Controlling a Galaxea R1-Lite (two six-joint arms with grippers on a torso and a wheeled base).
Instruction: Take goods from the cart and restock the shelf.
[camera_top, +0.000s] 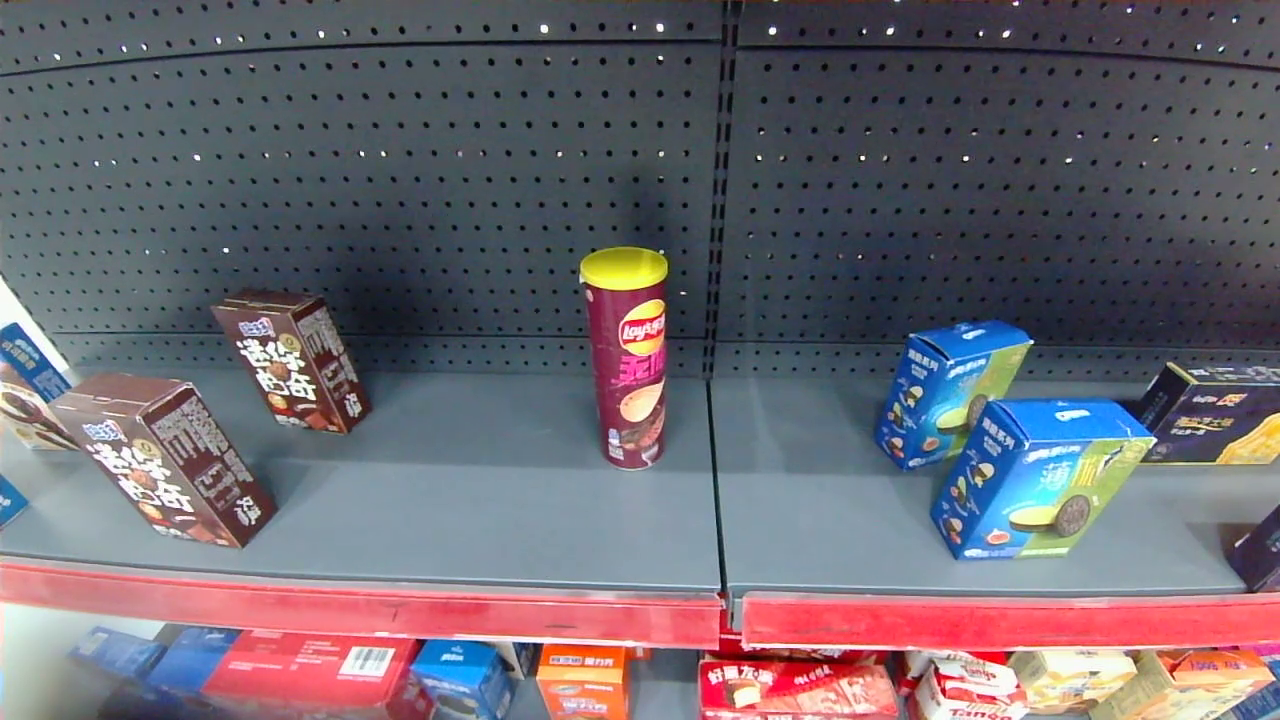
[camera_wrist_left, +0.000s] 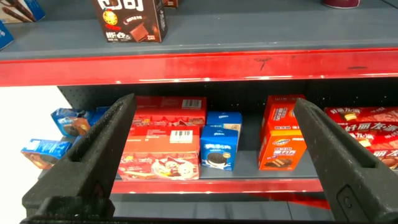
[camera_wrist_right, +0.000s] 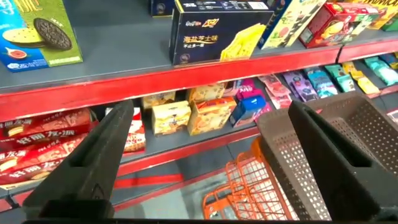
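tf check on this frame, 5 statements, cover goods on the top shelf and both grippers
1. The chip can stands upright on the shelf. True.
2. The left gripper is holding a box. False: it is open with nothing between its fingers.
3. Two brown boxes stand on the robot's left of the chip can. True.
4. The two blue boxes are stacked one on top of the other. False: each stands on the shelf by itself, on the robot's right of the chip can, one nearer the front edge.
5. The right gripper is shut. False: it is open and empty.
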